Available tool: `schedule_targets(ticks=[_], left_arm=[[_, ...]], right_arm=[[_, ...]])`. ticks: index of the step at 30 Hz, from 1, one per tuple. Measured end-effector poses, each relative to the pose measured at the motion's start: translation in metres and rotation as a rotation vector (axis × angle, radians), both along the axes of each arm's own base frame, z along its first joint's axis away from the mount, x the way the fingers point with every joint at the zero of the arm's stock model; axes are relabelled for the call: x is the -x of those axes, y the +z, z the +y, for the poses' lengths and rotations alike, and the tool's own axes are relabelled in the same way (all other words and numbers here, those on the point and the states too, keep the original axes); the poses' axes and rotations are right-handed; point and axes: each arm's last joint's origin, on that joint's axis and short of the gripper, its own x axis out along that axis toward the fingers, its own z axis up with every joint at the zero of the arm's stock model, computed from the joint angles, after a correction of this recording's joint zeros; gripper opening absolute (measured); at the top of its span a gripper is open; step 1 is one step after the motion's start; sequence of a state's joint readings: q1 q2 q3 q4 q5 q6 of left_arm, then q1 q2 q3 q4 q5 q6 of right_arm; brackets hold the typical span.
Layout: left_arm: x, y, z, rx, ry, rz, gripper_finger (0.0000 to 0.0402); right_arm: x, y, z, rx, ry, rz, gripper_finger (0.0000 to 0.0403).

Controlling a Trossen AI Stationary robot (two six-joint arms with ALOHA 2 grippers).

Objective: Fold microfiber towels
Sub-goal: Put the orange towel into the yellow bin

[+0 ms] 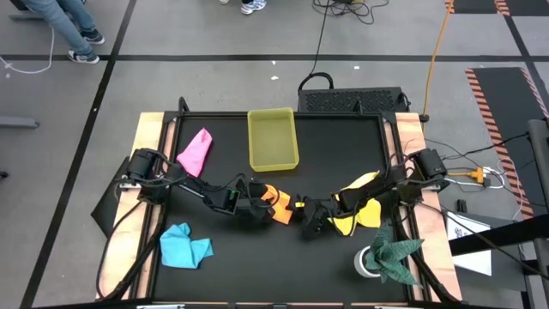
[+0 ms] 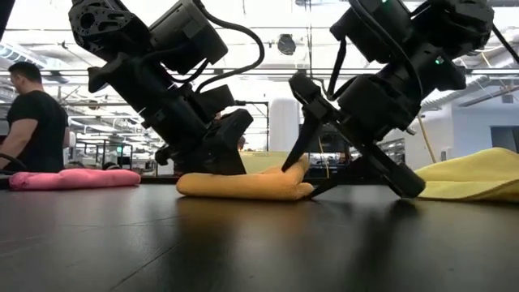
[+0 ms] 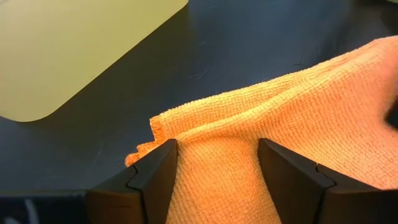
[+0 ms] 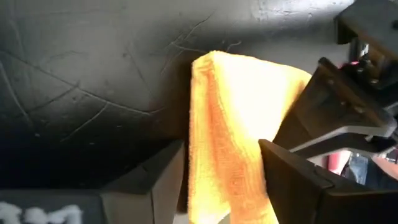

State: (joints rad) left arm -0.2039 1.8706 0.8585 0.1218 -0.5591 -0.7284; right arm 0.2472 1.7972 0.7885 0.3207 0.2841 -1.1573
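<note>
The orange towel [image 1: 279, 206] lies bunched at the middle of the black table, between both grippers. My left gripper [image 3: 217, 155] stands open at its left end, fingers astride the cloth. My right gripper [image 4: 221, 168] stands open at its right end, with a folded strip of the towel [image 4: 230, 112] between the fingers. The pink towel [image 1: 196, 153] lies at the far left and the light blue towel [image 1: 184, 246] at the near left. The yellow towel [image 1: 360, 210] lies under my right arm. My left gripper comes slanting down from the table's left, its open fingers astride the towel's left end [image 3: 211, 134]. The cloth bulges up between them and meets both inner sides. That end lies on the table [image 2: 203, 185]. My right gripper comes slanting down from the table's right, open around the towel's right end [image 4: 217, 143]. One finger [image 2: 288, 158] stands over the raised tip of that end and the other [image 2: 324, 188] lies low at the table. The rest of the towel lies on the table.
A translucent yellow tray [image 1: 273, 137] stands at the far middle. A dark green plant [image 1: 396, 256] sits in a white pot at the near right. People stand on the floor beyond the table's far left corner.
</note>
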Motion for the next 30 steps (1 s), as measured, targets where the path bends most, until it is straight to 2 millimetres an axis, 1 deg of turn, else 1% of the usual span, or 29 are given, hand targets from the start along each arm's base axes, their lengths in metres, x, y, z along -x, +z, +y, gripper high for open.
schedule_targets(ticks=[3, 6, 10, 14, 16, 19, 21, 25, 28, 30], left_arm=[[-0.001, 0.001, 0.000, 0.003, -0.001, -0.009, 0.0230], [-0.001, 0.001, 0.000, -0.003, -0.010, -0.013, 0.0230], [-0.001, 0.001, -0.001, -0.008, -0.016, -0.012, 0.0230], [0.000, 0.012, -0.004, -0.013, -0.037, -0.028, 0.0230], [0.004, 0.020, -0.008, -0.020, -0.049, -0.024, 0.0230], [0.013, 0.034, -0.015, -0.054, -0.046, -0.023, 0.0230], [0.022, 0.044, -0.020, -0.082, -0.029, -0.013, 0.0230], [0.039, 0.057, -0.030, -0.136, 0.013, 0.000, 0.0230], [0.047, 0.062, -0.035, -0.162, 0.047, -0.007, 0.0230], [0.051, 0.063, -0.036, -0.179, 0.062, 0.002, 0.0230]], right_arm=[[-0.005, -0.007, -0.004, 0.020, 0.011, 0.004, 0.0175], [-0.005, -0.013, -0.006, 0.017, 0.000, 0.016, 0.0147], [-0.005, -0.012, -0.007, -0.004, -0.035, 0.006, 0.0088], [-0.005, -0.009, -0.007, -0.041, -0.075, -0.008, 0.0021], [-0.004, -0.004, -0.006, -0.064, -0.103, -0.024, 0.0009], [0.001, 0.003, 0.000, -0.126, -0.143, -0.025, 0.0015], [0.006, 0.011, 0.003, -0.187, -0.159, -0.022, 0.0014], [0.013, 0.036, 0.006, -0.353, -0.208, -0.054, 0.0005], [0.018, 0.056, 0.005, -0.475, -0.238, -0.085, 0.0005], [0.018, 0.075, 0.002, -0.536, -0.261, -0.135, 0.0005]])
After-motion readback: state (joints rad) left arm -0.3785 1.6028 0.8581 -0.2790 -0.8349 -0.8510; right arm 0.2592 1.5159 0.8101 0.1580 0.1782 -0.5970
